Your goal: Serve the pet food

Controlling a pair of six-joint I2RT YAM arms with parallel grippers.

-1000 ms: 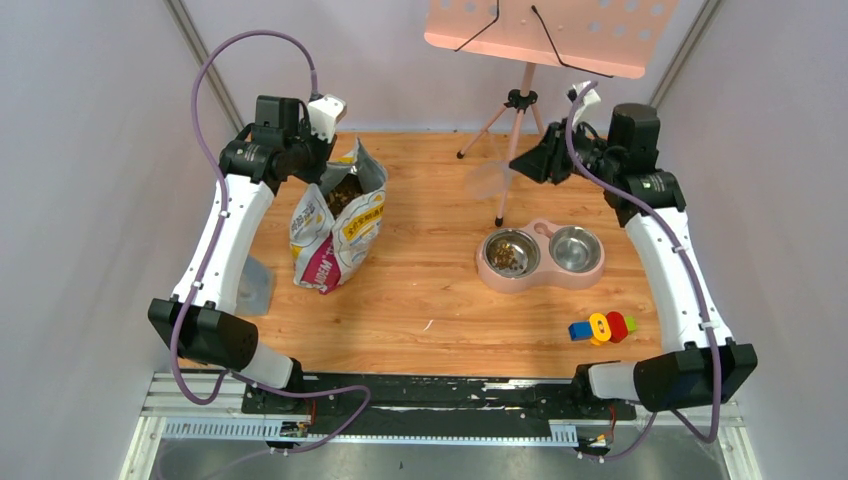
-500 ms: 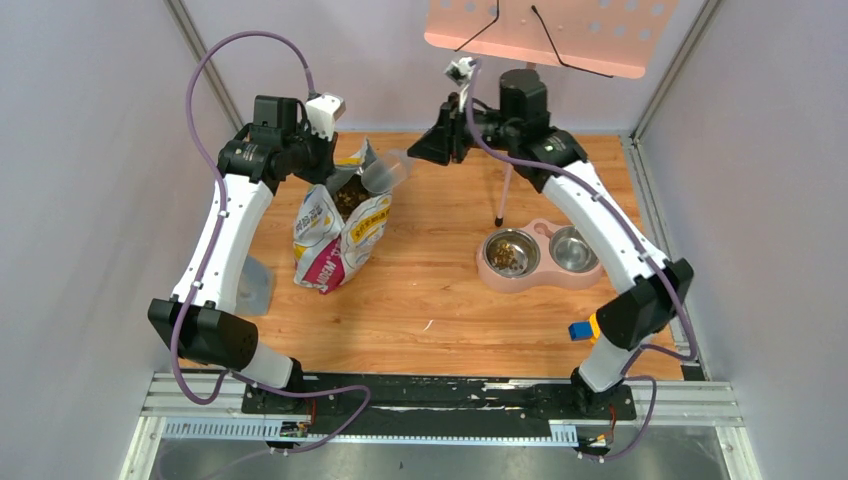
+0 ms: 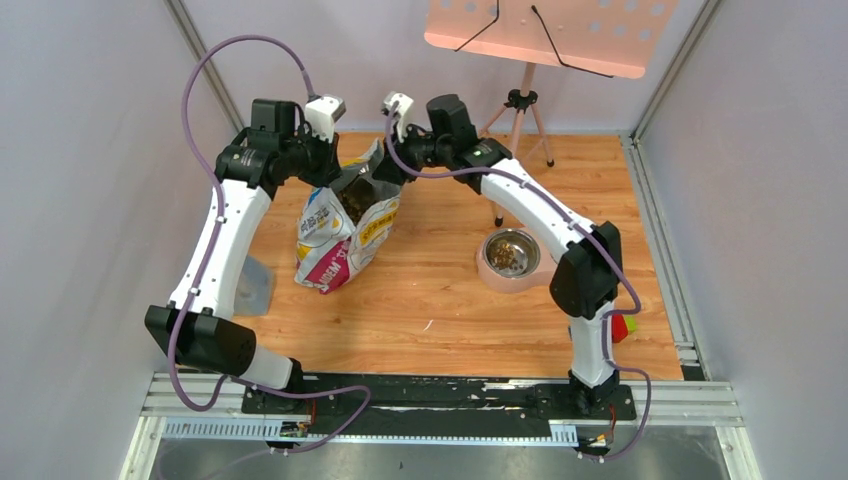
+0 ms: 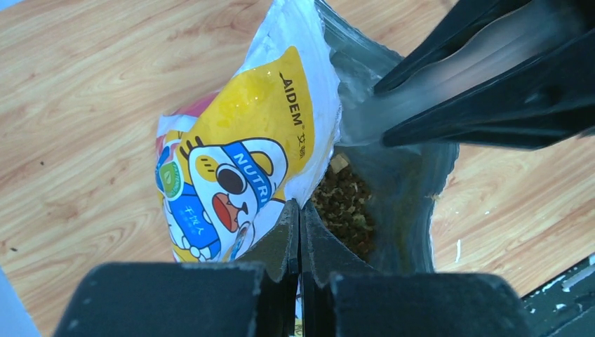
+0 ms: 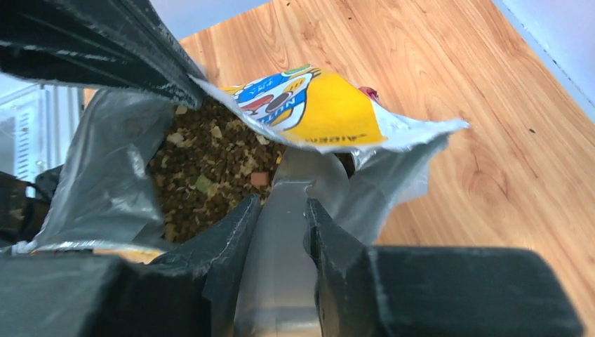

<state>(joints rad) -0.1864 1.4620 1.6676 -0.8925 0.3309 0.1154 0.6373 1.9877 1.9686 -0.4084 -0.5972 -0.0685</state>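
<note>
The printed bag (image 3: 340, 225) stands open at the back left of the table. Brown pet food (image 4: 344, 207) fills it, also in the right wrist view (image 5: 203, 179). My left gripper (image 4: 300, 210) is shut on the bag's rim and holds the mouth open. My right gripper (image 5: 281, 203) is shut on the handle of the clear scoop (image 5: 281, 239). The scoop's bowl dips into the bag's mouth under the yellow flap (image 5: 330, 116). In the top view my right gripper (image 3: 385, 172) is at the bag's opening. The pink double bowl (image 3: 510, 255) holds some pet food in its left dish.
A tripod (image 3: 520, 110) with a pink board (image 3: 545, 35) stands at the back. A coloured toy (image 3: 622, 325) lies at the right, partly behind the right arm. A clear container (image 3: 255, 285) stands at the table's left edge.
My right arm has swung left from above the bowls to the bag, carrying the scoop into the bag's mouth. My left gripper has kept its hold on the rim.
</note>
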